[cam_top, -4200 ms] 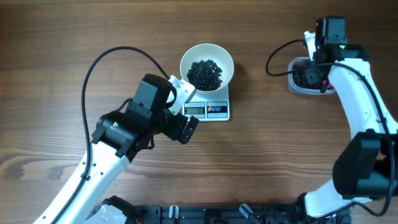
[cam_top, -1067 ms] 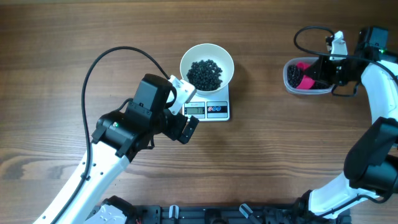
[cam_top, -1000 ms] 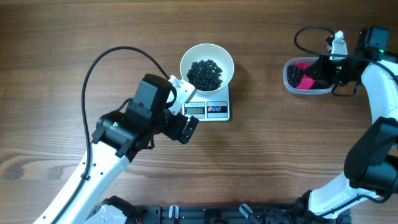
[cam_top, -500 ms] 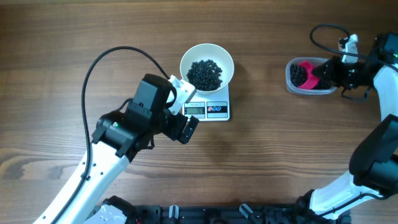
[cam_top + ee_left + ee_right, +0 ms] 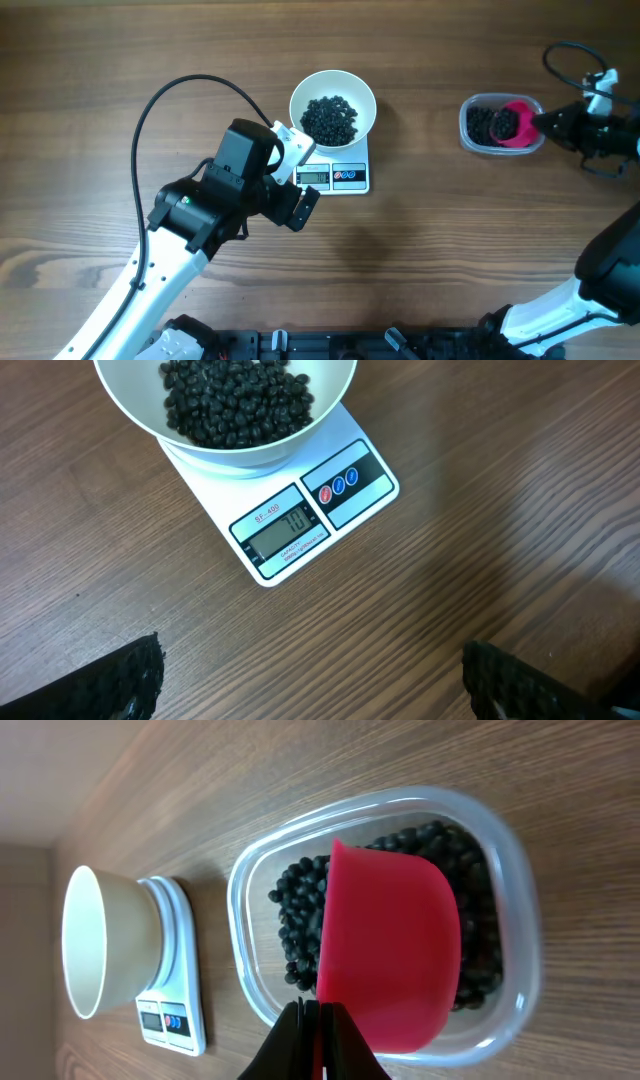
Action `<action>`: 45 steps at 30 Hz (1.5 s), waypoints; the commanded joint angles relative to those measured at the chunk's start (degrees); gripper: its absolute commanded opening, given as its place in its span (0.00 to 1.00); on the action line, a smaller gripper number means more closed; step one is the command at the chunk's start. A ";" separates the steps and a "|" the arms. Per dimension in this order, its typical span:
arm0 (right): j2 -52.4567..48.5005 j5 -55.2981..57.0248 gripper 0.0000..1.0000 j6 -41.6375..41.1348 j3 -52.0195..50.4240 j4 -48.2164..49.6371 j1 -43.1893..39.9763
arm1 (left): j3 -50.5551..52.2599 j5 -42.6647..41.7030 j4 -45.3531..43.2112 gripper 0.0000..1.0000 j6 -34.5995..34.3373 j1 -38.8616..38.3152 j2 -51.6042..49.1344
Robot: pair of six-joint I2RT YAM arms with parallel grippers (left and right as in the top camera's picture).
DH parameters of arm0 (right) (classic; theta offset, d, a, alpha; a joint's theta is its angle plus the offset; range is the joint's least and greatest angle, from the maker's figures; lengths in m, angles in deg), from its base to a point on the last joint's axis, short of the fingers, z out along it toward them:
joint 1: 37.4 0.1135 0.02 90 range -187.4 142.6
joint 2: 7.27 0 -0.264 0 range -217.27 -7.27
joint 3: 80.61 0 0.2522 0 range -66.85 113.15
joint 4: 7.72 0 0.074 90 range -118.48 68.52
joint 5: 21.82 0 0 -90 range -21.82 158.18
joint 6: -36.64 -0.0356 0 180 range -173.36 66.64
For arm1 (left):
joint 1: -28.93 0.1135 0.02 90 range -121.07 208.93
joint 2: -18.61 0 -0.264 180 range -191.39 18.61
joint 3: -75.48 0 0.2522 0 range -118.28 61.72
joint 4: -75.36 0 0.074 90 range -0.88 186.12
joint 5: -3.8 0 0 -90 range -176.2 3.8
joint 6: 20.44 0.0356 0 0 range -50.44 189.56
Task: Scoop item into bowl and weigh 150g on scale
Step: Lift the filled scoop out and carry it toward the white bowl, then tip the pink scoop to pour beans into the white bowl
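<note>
The white bowl [image 5: 333, 88] stands on the scale [image 5: 349, 178] and holds a heap of black beans, the item [image 5: 330, 118]. More beans [image 5: 298, 920] lie in a clear plastic tub [image 5: 468, 128] at the right. My right gripper [image 5: 553, 122] is shut on the handle of a pink scoop [image 5: 516, 124], which sits in the tub's right end. In the right wrist view the gripper [image 5: 318, 1020] pinches that scoop [image 5: 390, 950] with its smooth back showing. My left gripper [image 5: 296, 185] hovers open just left of the scale, nothing between its fingers [image 5: 128, 680]. The scale's display [image 5: 288, 526] is lit.
A black cable [image 5: 170, 95] loops over the table left of the bowl. The right arm's cable [image 5: 572, 52] curls above the tub. The bowl [image 5: 95, 940] and scale [image 5: 172, 1010] show small at the left of the right wrist view. Bare wood surrounds everything.
My right gripper has drawn back to the right, dragging the pink scoop from the tub's middle to its right end. The left arm, bowl and scale have not moved.
</note>
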 commanded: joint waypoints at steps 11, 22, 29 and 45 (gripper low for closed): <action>-0.17 -10.60 0.04 4.96 -0.42 -2.58 -2.27 | -0.50 -0.90 -0.15 1.00 0.90 0.44 0.72; 14.21 -12.07 0.04 -4.13 -0.31 5.68 10.36 | -0.50 -0.87 -0.15 1.00 0.90 0.44 0.72; 14.97 -11.85 0.04 -13.40 -0.31 17.99 26.32 | -0.50 -0.87 -0.15 1.00 0.90 0.44 0.72; 14.97 16.44 0.04 4.55 -0.31 23.23 49.29 | -0.50 -0.87 -0.15 1.00 0.90 0.44 0.72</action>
